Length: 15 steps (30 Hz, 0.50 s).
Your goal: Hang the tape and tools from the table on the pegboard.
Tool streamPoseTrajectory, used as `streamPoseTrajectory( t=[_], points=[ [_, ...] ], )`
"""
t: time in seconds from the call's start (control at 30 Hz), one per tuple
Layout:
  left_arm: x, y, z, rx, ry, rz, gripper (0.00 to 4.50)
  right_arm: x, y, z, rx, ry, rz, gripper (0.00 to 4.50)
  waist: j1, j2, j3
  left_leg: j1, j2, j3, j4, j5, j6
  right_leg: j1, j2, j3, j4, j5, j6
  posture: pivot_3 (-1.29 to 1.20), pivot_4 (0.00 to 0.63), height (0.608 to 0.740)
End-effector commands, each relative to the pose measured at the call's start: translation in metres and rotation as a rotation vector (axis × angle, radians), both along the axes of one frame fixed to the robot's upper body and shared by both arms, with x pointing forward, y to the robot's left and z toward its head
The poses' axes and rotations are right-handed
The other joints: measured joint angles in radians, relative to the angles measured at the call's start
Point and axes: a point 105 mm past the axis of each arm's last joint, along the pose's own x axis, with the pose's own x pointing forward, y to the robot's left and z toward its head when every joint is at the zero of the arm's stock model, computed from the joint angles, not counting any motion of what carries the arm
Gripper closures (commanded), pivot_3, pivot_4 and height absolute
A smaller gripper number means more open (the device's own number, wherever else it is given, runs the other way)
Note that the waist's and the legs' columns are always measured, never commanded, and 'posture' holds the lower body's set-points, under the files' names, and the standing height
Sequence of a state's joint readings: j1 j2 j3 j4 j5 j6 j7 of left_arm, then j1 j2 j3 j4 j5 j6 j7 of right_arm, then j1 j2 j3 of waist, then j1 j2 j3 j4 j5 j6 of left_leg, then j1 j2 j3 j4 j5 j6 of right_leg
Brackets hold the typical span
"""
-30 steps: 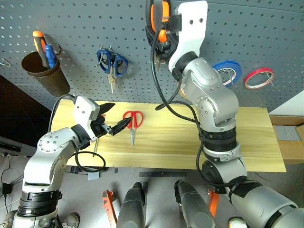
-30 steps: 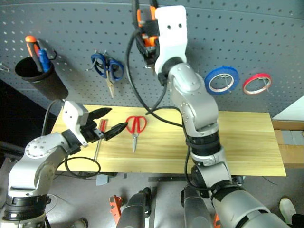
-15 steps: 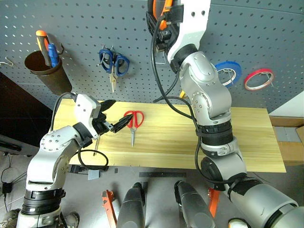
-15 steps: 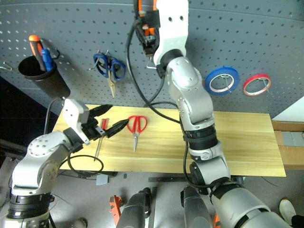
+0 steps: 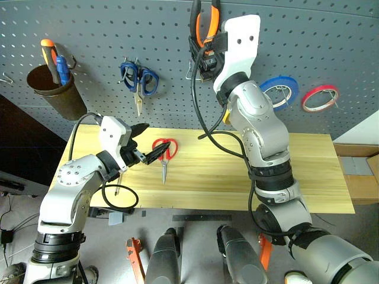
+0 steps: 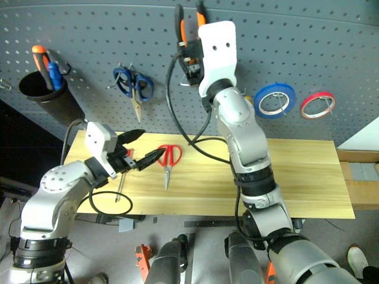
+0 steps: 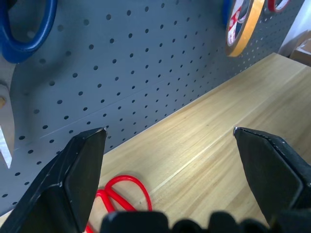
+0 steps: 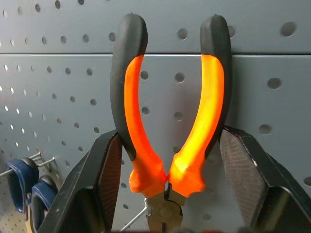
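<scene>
At the upper left of the frame a dark cup (image 5: 52,92) hangs on the pegboard (image 5: 118,35), holding an orange-handled and a blue-handled tool. To its right, blue scissors (image 5: 138,80) hang from a hook.

Below, at the left end of the tabletop (image 5: 320,171), the left pincer (image 5: 145,144) hovers level with its fingers spread wide and nothing between them. Beneath it lies the screwdriver (image 6: 122,177), partly hidden by the arm. Just right of the fingertips, the red scissors (image 5: 165,155) lie flat on the wood, blades pointing toward the near edge.

At upper centre, the right pincer (image 8: 167,160) is raised against the pegboard. Its fingers are part open and clamp the pliers (image 8: 170,111) from both sides near the joint, the orange-and-black handles pointing up along the board.

To the right, behind the right arm, a blue tape ring (image 6: 275,99) hangs on the board with the yellow tape (image 7: 247,26) beside it, mostly hidden by the arm in the head views. A red tape ring (image 5: 320,97) hangs at the far right.

No writing or brand mark is readable anywhere.
</scene>
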<state>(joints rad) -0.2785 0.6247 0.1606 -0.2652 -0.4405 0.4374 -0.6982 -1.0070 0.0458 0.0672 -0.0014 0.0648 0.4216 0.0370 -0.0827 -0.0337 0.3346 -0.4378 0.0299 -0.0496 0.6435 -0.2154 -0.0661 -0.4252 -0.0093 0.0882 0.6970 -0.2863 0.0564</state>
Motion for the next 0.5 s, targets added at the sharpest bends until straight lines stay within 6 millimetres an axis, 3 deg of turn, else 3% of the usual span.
streamPoseTrajectory(
  t=[0.03,0.5],
  points=[
    [-0.002,-0.004,0.008,0.008,-0.046,-0.021,0.00,-0.012,0.004,0.015,0.019,-0.096,-0.002,1.94,0.000,0.000,0.000,0.000,0.000,0.000,0.000,0.000,0.000,0.000,0.000,0.000,0.000,0.000,0.000,-0.02,0.256,0.740],
    [0.000,-0.007,0.007,0.013,-0.053,-0.020,0.00,0.002,0.021,-0.006,-0.013,-0.049,-0.119,1.94,0.000,-0.001,0.000,0.000,0.000,0.000,0.000,0.000,0.000,0.000,0.000,0.000,0.000,0.000,0.000,-0.02,0.263,0.740]
  ],
)
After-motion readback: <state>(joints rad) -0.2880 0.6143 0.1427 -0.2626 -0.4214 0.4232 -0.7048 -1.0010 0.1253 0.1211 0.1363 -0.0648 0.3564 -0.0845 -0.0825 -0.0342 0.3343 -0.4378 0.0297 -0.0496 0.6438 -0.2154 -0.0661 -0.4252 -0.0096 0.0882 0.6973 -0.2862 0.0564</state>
